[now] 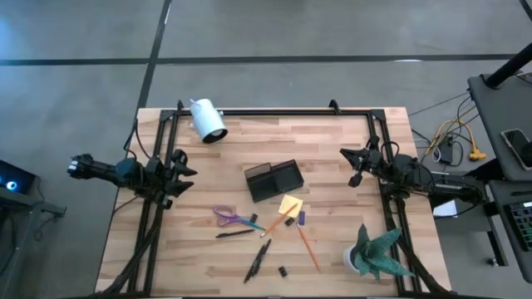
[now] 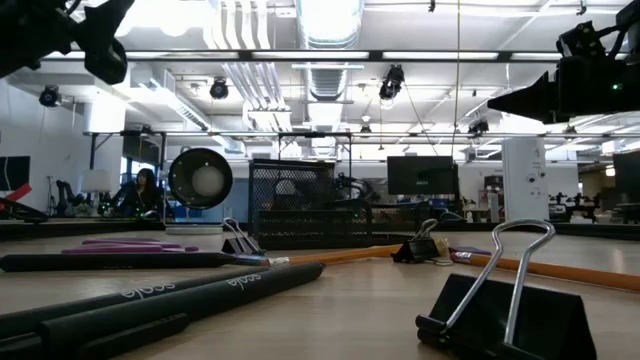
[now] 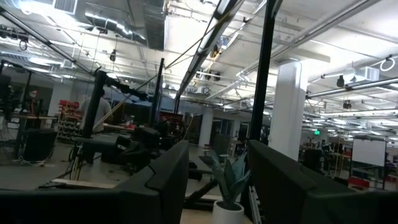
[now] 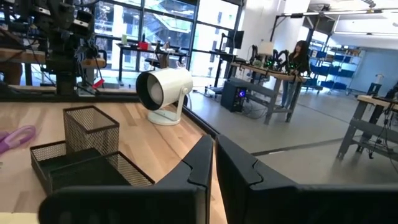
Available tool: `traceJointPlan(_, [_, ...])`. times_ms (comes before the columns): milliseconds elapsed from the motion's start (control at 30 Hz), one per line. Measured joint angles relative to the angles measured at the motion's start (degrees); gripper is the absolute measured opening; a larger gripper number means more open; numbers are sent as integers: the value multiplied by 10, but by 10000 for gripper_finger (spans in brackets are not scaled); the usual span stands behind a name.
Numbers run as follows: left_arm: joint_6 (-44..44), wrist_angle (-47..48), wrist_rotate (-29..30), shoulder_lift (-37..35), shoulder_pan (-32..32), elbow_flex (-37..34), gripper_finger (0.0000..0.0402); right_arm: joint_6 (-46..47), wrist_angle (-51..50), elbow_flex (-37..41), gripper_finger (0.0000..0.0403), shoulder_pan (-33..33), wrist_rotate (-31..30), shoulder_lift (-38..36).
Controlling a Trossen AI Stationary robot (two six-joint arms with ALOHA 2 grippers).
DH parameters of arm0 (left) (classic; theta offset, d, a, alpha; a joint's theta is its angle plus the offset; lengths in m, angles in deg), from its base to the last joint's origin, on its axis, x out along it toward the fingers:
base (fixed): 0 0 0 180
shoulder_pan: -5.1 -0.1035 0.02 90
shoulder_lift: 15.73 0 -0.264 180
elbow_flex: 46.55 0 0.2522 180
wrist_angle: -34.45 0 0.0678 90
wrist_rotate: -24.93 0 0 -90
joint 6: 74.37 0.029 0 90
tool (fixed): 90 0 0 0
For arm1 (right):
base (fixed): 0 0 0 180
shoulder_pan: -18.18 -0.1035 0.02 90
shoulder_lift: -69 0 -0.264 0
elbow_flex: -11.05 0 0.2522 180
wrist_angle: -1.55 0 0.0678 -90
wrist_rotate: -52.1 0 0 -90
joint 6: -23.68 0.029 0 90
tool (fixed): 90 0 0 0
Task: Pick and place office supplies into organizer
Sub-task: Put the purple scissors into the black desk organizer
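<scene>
1. I judge the task not yet begun: both arms wait at the table's sides, nothing held.
2. My left gripper (image 1: pixel 184 172) sits at nine o'clock, fingers apart. My right gripper (image 1: pixel 356 166) sits at three o'clock, fingers nearly together on nothing.
3. The organizer (image 1: pixel 273 179), a dark mesh box at the centre, looks empty in both compartments.
4. The office supplies lie just beyond it toward six o'clock: purple scissors (image 1: pixel 228 218), yellow sticky pad (image 1: pixel 290 204), orange pencil (image 1: pixel 307 247), black pens (image 1: pixel 258 259).
5. Next, I'd reach for one of them.
</scene>
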Motion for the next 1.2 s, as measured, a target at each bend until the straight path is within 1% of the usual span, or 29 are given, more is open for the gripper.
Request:
traceJointPlan(433, [1,-1,0,0,0,0,151,0,0,0,13,0,2,-1])
traceJointPlan(600, [34,0,0,0,0,0,151,-3,0,0,13,0,2,-1])
traceJointPlan(633, [36,0,0,0,0,0,151,-16,0,0,13,0,1,-1])
traceJointPlan(800, [31,0,0,0,0,0,151,-145,0,0,13,0,1,-1])
traceJointPlan(900, [31,0,0,0,0,0,151,-192,0,0,13,0,1,-1])
traceJointPlan(967, [31,0,0,0,0,0,151,-204,0,0,13,0,1,-1])
traceJointPlan(1100, [31,0,0,0,0,0,151,-195,2,0,13,0,1,0])
traceJointPlan(1200, [31,0,0,0,0,0,151,-222,5,0,13,1,1,-1])
